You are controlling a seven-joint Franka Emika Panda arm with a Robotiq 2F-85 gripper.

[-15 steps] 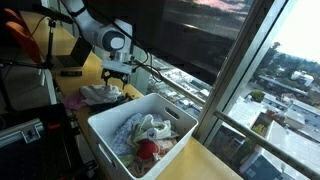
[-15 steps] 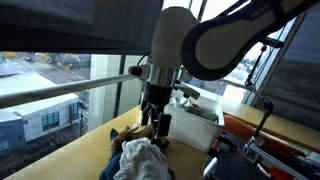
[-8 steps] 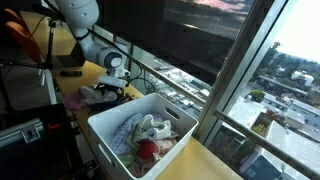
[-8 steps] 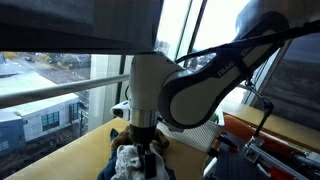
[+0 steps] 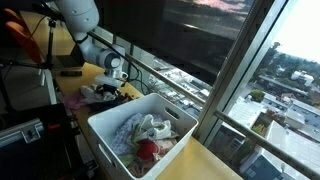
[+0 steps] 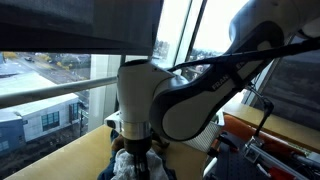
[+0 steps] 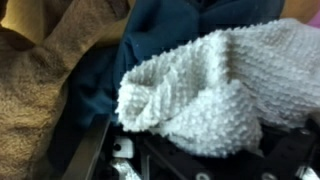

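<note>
So, the white towel (image 7: 215, 85) is found bunched right up against the claw (image 6: 136, 158), directly under it. It's draped over a blue cloth (image 7: 160, 35) in the pile beside the bin (image 5: 108, 145), its long side laid crosswise. The arm is bent steeply downward. Whether the fingers are clamped can't be told.
</note>
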